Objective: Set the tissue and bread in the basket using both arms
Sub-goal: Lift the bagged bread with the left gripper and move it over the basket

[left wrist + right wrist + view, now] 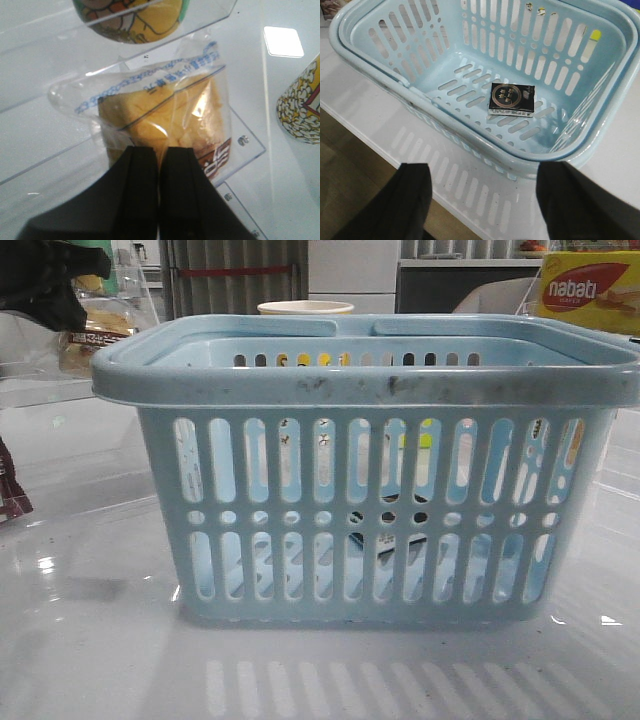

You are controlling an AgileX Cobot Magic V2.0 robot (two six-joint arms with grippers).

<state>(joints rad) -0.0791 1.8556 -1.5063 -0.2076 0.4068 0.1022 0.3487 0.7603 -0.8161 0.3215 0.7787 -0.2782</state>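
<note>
The pale blue slotted basket stands mid-table. The tissue, a small dark pack, lies flat on the basket floor. My left gripper is shut on the clear wrapper of the golden-yellow bread, above a clear acrylic stand. In the front view this gripper is at the far left, behind the basket's left end, with the bread under it. My right gripper is open and empty, above the table just outside the basket's rim. It does not show in the front view.
A yellow-red nabati box and a pale cup stand behind the basket. A popcorn cup and a cartoon-printed cup stand near the bread. A dark brown wrapper lies at the left. The table edge runs close to my right gripper.
</note>
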